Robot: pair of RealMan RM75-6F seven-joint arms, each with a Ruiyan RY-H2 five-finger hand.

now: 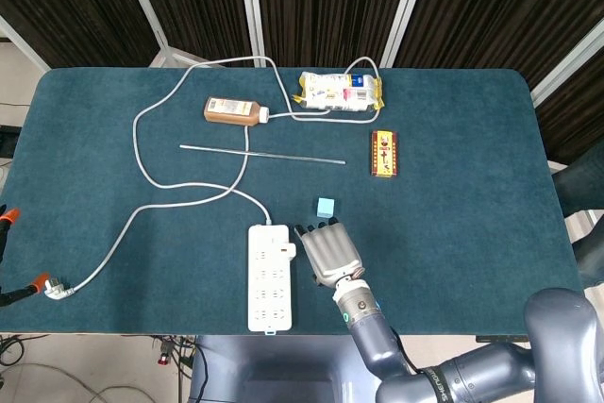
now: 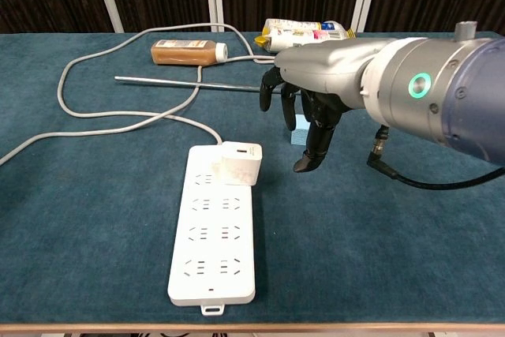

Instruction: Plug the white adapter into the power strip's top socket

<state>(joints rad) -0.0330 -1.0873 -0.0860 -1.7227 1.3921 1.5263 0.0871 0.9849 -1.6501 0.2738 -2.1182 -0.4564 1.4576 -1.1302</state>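
Chest view shows the fingers [image 2: 309, 151] of the right hand [image 2: 304, 120] hanging down and spread, with nothing between them; the hand is empty and opened, and its tips hover a little above the cloth, just to the right of the white adapter [image 2: 241, 162]. In the head view the same right hand [image 1: 327, 250] lies beside the strip's upper right corner, not touching it as far as I can tell. The left hand is visible only at the far left edge of the head view.

The white adapter sits on the top socket row of the power strip [image 2: 215, 234], on its right side. It seems a little tilted, so I judge it is perhaps not pushed fully home; the prongs are hidden and I cannot say it for sure.

Behind the hand a small light blue block [image 1: 326, 206] stands on the table [image 1: 472, 167]. Further away are a thin metal rod [image 1: 262, 154], a brown bottle [image 1: 232, 110], a snack packet [image 1: 341, 92] and a small yellow box [image 1: 384, 153]. The strip's grey cable [image 1: 142, 148] loops across the left half.

The risk from here: if the hand comes in sideways to press, the fingers can knock the adapter out or make it lean more. The strip lies loose, so a side push can also slide it. A low sweep may also hit the block.
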